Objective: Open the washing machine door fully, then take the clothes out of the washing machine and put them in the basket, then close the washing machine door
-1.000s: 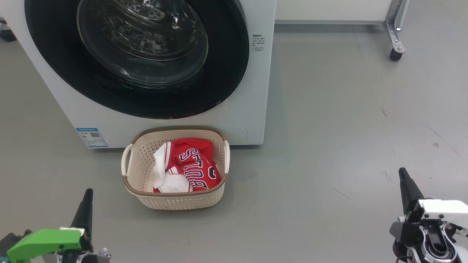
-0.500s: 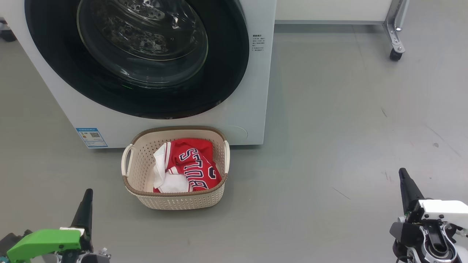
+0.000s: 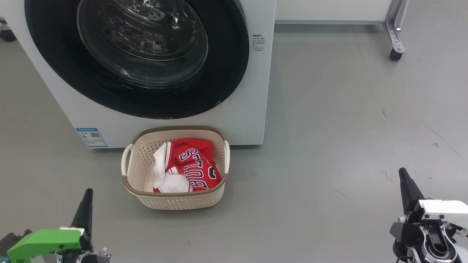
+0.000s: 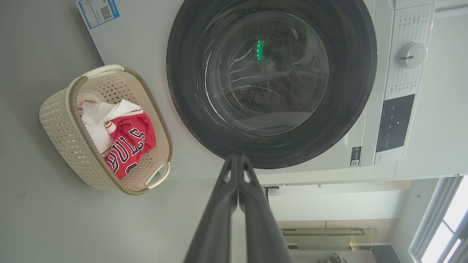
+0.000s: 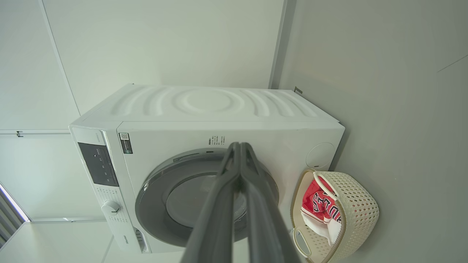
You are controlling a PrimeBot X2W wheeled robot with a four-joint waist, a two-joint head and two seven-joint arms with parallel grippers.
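Left jaws, right jaws closed, tips up, apart, basket [image 3: 179, 201] roughly between

The left gripper [image 4: 237, 157] has its two dark fingers pressed together, tips overlapping the lower black rim of the washing machine door [image 4: 270, 80], which sits shut against the washing machine [image 4: 139, 44]. The basket [image 4: 62, 128] stands on the grey floor [image 4: 44, 204] just beside the machine's front, under a blue label sticker [image 4: 98, 12]. The clothes [image 4: 126, 140] lie inside it, red lettered jersey over white cloth. A round knob [image 4: 412, 54] sits on the control panel.
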